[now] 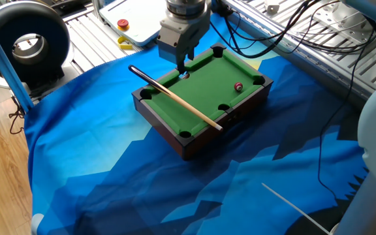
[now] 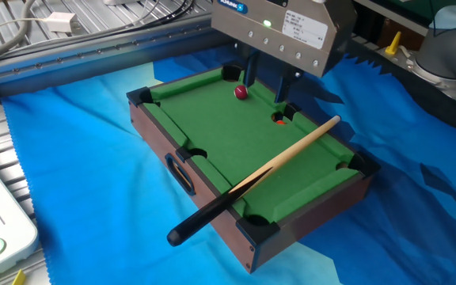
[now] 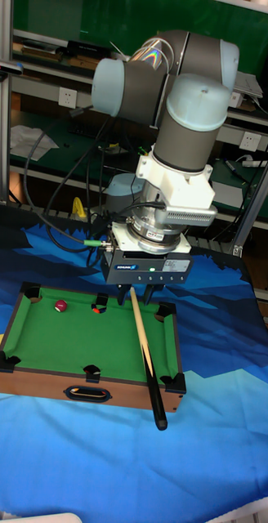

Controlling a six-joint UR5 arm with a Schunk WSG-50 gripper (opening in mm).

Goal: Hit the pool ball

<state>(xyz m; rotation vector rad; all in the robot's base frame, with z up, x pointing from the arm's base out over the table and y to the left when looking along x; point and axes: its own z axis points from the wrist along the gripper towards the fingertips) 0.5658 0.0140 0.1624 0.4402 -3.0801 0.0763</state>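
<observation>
I see the pool ball [image 2: 241,92], a tiny glossy dark-red sphere with a small white spot, sitting on the green felt of the mini pool table [image 2: 212,138] near one long rail, between a corner pocket and that rail's side pocket. Open felt lies all around it on the side toward the table's middle.

My gripper [image 2: 264,93] hangs over the long rail at the side pocket on that side, its two dark fingers [image 2: 284,91] parted with a clear gap and holding nothing; the ball lies well away from the fingers, and they do not touch.

A wooden cue [image 2: 267,172] lies diagonally across the other half of the table, its black butt overhanging a corner, well apart from the ball. The table stands on a blue cloth [image 2: 77,198].
</observation>
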